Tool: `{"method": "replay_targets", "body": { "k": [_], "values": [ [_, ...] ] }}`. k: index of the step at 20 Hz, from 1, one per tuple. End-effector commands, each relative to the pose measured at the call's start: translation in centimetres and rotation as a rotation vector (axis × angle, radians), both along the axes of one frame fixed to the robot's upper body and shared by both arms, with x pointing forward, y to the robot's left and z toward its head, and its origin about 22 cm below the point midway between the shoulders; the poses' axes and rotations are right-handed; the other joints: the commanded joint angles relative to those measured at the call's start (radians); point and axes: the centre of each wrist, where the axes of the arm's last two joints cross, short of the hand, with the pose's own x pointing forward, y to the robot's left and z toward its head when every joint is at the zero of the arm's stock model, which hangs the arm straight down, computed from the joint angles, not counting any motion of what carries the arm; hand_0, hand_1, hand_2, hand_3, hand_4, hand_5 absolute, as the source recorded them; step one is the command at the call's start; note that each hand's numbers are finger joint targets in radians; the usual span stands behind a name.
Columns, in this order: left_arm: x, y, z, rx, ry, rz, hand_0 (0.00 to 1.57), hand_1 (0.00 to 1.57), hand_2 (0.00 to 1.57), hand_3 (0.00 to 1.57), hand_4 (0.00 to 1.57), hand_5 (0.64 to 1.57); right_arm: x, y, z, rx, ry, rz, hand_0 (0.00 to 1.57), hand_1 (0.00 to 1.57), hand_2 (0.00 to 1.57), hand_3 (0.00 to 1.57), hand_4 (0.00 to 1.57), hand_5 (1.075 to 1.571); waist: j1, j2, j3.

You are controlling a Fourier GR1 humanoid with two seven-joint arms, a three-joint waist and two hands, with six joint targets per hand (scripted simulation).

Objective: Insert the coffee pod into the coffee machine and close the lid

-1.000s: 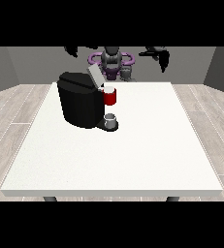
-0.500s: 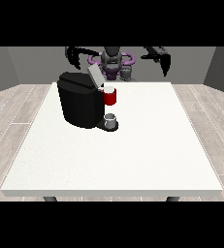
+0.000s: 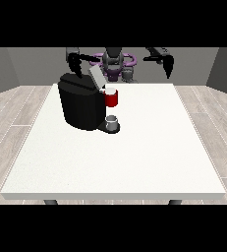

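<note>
The black coffee machine (image 3: 80, 106) stands on the white table (image 3: 134, 157), left of the middle and towards the back. Its grey lid (image 3: 96, 78) is tilted up and open. Below the lid is the red brew head (image 3: 112, 99), with a small pale round thing on top that may be the coffee pod (image 3: 110, 90). A small grey cup (image 3: 112, 121) sits on the machine's base. The hand at the view's left (image 3: 75, 64) hangs just above the machine's back, fingers drooping, holding nothing. The hand at the view's right (image 3: 167, 64) hovers over the table's far right edge, also holding nothing.
The robot's torso (image 3: 115, 64) stands behind the table's far edge, with a small grey object (image 3: 128, 75) beside it. Wooden floor surrounds the table. The near and right parts of the tabletop are bare white.
Both hands have come down from a raised position. The one at the view's left has dropped towards the machine's top. The machine, lid and cup have not moved.
</note>
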Motion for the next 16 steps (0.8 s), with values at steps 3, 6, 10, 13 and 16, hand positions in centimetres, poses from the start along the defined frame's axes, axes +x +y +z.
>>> {"method": "replay_targets", "body": {
  "k": [3,6,10,13,16],
  "values": [
    [-0.6,-0.3,0.8,-0.011,-0.023,0.012,0.0,0.0,0.0,0.0,0.0,1.571,1.3,1.6,0.4,-0.036,0.001,0.024,0.0,0.0,0.0,0.0,0.0,1.571,0.008,0.014,0.0001],
    [-0.2,1.8,0.8,0.016,-0.037,0.031,0.0,0.0,0.0,0.0,0.0,1.571,1.8,-0.1,0.9,-0.037,-0.035,0.027,0.0,0.0,0.0,0.0,0.0,1.571,-0.011,0.059,0.0],
    [-0.5,0.9,1.3,0.028,0.0,0.017,0.0,0.0,0.0,0.0,0.0,1.571,2.2,3.0,0.2,-0.045,-0.01,0.028,0.0,0.0,0.0,0.0,0.04,1.571,0.008,0.034,0.0001],
    [0.2,-0.4,2.0,0.023,-0.043,0.003,0.0,0.0,0.0,0.0,0.0,1.571,3.3,3.0,1.4,-0.057,-0.024,0.044,0.0,0.0,0.0,0.0,0.0,1.571,0.02,0.074,0.0001],
    [-0.5,-1.3,1.1,0.013,-0.04,0.004,0.0,0.0,0.0,0.0,0.0,1.571,3.2,3.3,0.7,-0.071,-0.027,0.057,0.0,0.0,0.0,0.0,0.0,1.571,0.023,0.066,0.0001]
  ]
}}
